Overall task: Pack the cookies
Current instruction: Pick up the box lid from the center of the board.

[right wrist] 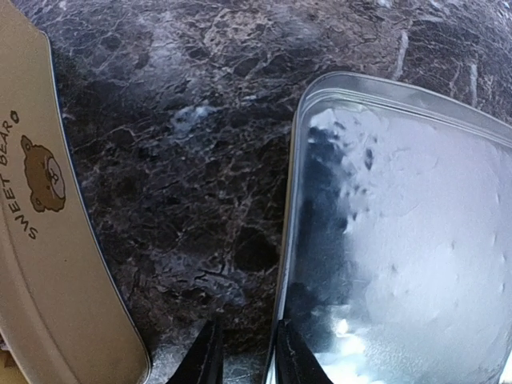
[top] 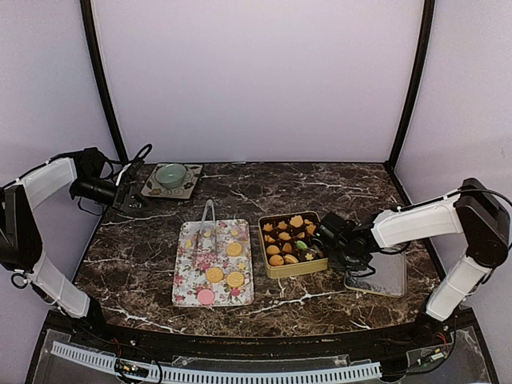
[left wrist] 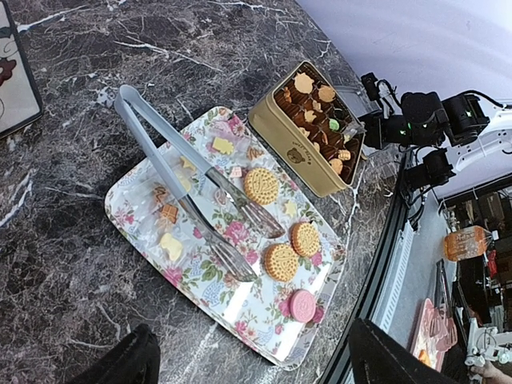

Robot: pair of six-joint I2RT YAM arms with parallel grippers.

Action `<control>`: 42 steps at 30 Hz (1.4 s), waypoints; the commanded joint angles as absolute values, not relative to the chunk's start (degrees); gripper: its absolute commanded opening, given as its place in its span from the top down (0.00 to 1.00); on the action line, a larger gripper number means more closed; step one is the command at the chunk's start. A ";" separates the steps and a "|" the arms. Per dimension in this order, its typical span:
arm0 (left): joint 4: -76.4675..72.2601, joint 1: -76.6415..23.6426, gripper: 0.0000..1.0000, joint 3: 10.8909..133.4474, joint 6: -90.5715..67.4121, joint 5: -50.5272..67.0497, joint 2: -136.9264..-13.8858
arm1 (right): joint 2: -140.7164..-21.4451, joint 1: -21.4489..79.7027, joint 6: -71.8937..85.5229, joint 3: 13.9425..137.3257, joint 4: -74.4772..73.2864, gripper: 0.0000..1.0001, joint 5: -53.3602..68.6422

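Cookies (top: 214, 274) lie on the near half of the floral tray (top: 186, 288) mid-table, and there are more in the gold tin (left wrist: 300, 152) just to its right. The left gripper (left wrist: 254, 356) hangs spread wide by the table's far left corner. The right gripper (right wrist: 248, 356) sits at the left rim of the silver lid (right wrist: 400, 200), fingers nearly together; whether they're pinching it I can't tell

The fingers (right wrist: 296, 360) straddle the rim of the silver lid (right wrist: 400, 200) (gold tin (right wrist: 48, 264) left).
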State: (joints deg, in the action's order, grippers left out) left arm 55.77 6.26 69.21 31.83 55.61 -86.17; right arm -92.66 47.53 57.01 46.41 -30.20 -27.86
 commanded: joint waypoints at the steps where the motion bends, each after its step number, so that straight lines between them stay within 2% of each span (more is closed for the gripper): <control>1: 58.04 6.50 0.16 70.85 33.51 57.07 -85.03 | -93.50 46.06 56.97 44.24 -28.06 0.80 -25.32; 7: 58.18 6.50 0.16 71.18 33.83 58.34 -85.06 | -89.41 45.21 58.09 42.39 -27.42 1.00 -24.85; 19: 57.02 -0.28 0.17 73.63 31.61 60.33 -87.52 | -69.91 42.98 55.07 54.24 -39.14 1.00 -28.07; 24: 57.07 -5.03 0.16 77.97 32.46 62.32 -90.63 | -62.74 42.80 50.33 64.02 -38.35 1.00 -21.39; 28: 61.09 -5.93 0.14 84.55 36.95 69.78 -94.87 | -59.77 42.80 47.76 70.67 -36.31 1.00 -14.56; 31: 60.72 -7.46 0.14 88.03 35.60 75.14 -97.07 | -57.09 42.80 48.17 69.76 -26.67 1.00 -5.70; 33: 54.86 -8.88 0.14 88.11 30.06 77.30 -97.42 | -55.99 42.80 50.03 66.98 -14.24 1.00 2.64; 38: 33.49 -11.79 0.14 84.32 5.67 81.37 -96.22 | -59.26 42.81 58.45 61.35 11.01 1.00 15.05; 42: 7.56 -13.01 0.14 78.06 -19.91 83.75 -93.34 | -64.74 43.09 67.21 58.75 34.11 1.00 22.90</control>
State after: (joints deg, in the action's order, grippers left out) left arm 35.20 -12.16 83.40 7.62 78.83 -97.51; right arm -61.17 43.09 57.76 61.01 3.75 10.90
